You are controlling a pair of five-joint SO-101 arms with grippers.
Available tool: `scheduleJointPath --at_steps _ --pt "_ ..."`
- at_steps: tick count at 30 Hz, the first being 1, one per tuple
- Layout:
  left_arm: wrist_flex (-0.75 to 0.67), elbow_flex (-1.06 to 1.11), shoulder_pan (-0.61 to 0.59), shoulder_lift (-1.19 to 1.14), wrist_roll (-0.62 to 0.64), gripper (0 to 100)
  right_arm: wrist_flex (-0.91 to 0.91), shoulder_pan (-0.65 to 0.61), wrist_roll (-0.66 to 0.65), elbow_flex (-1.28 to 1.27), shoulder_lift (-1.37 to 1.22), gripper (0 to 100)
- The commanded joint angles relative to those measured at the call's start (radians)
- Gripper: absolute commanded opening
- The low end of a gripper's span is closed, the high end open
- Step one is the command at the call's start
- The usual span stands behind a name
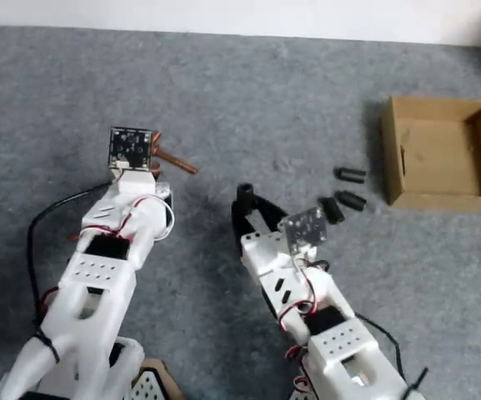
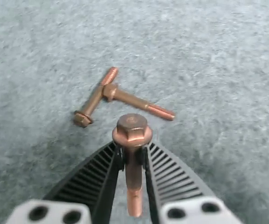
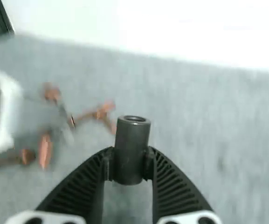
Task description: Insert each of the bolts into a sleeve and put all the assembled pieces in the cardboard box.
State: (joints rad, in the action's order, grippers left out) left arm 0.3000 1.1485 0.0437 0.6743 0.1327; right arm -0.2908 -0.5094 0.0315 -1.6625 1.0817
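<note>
- high view: the left arm point(image 1: 98, 275) sits on the left side of the grey carpet point(image 1: 223, 92); a copper bolt point(image 1: 177, 160) pokes out just beside its front end, and from up here I can't tell if it's being pinched or just lying there; the right gripper point(image 1: 247, 204) is near the middle of the carpet, clamped on a black sleeve point(image 1: 245, 194) that stands upright; three spare sleeves point(image 1: 349, 174) lie on the carpet between that arm and the cardboard box point(image 1: 444, 200), close to the box's near wall; the box sits at the right edge, open side up
- left wrist view: the left gripper point(image 2: 132, 151) is pinching the held bolt point(image 2: 133, 177) by the shank, right under its flanged head; the two loose bolts point(image 2: 129, 99) lie on the carpet just beyond it, touching each other, one's head against the other's shank
- right wrist view: the fingers are squeezed on the sleeve's lower half, with its open end on top; blurry copper bolts lie on the carpet farther off
</note>
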Motion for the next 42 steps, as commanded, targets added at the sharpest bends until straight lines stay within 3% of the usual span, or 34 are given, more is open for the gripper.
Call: scheduleJointPath --at_steps 1,8,12,19,27,34,39,42 --pt "-0.029 -0.016 0.047 0.042 -0.002 1 -0.021 -0.016 -0.077 -0.116 0.157 0.5" --pt "-0.052 -0.021 0.101 0.044 0.000 1 0.108 -0.071 -0.150 -0.147 0.262 0.5" --pt "-0.170 -0.028 0.114 0.044 0.002 1 0.113 -0.070 -0.150 -0.147 0.262 0.5" --pt "-0.213 -0.127 0.114 0.044 0.006 1 0.114 -0.070 -0.150 -0.147 0.262 0.5" --pt "-0.394 -0.128 0.117 0.044 0.226 1 0.116 -0.068 -0.150 -0.147 0.260 0.5" --pt "-0.374 -0.127 0.145 0.168 0.227 1 0.116 -0.067 -0.150 -0.147 0.260 0.5" --pt "-0.126 -0.165 0.188 0.377 0.227 1 0.116 -0.068 -0.150 -0.147 0.260 0.5" --pt "-0.075 -0.165 0.197 0.447 0.227 1 0.133 -0.070 -0.150 -0.147 0.260 0.5"
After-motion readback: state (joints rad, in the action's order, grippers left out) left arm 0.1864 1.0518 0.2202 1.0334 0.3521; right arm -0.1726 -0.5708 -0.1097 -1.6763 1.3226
